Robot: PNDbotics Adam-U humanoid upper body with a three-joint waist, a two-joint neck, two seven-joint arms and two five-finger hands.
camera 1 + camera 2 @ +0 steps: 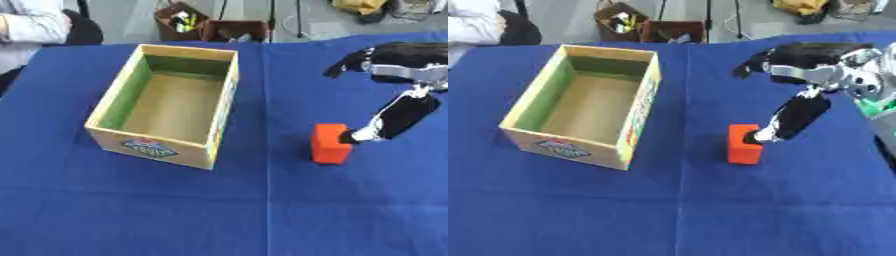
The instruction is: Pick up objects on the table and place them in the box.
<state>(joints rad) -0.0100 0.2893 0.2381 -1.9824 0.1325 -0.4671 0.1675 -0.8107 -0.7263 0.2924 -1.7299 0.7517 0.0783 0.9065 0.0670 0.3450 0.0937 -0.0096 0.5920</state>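
Standing upright, long axis vertical, orange block (331, 144), right hand (791, 118) fingers' state unclear.

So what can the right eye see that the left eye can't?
Only the right eye view shows something green at the right edge, beside the silver joint of the arm; what it is cannot be told.

Only the left eye view shows more of the person's sleeve at the top left.

Both show the open cardboard box with nothing visible inside, the orange block standing on the blue tablecloth, and the right hand reaching down with one fingertip above the block, not touching it yet. The left hand is in neither.
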